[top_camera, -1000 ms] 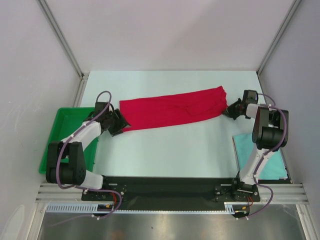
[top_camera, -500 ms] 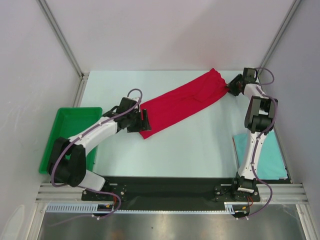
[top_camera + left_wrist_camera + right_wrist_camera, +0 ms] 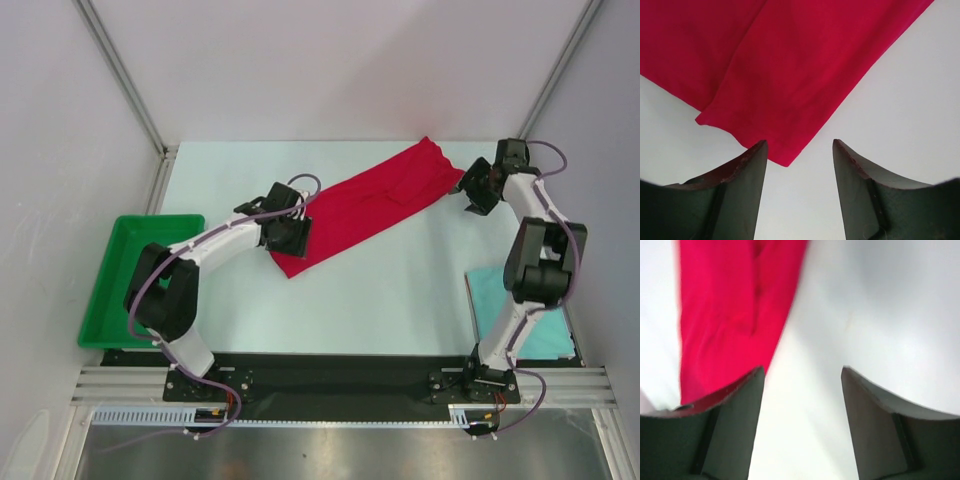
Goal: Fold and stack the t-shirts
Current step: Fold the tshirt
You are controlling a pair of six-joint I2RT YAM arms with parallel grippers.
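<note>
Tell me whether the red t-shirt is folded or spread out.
Partly folded: the red t-shirt lies as a long narrow band across the table, and the left wrist view shows one layer overlapping another.

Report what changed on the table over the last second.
The red t-shirt swung from lying crosswise to a diagonal, its right end carried toward the far right corner. The right gripper then let go of that end and pulled back, open. The left gripper moved in from beside the green tray toward the middle, open at the shirt's near corner. The tray and the folded teal t-shirt stayed put.
</note>
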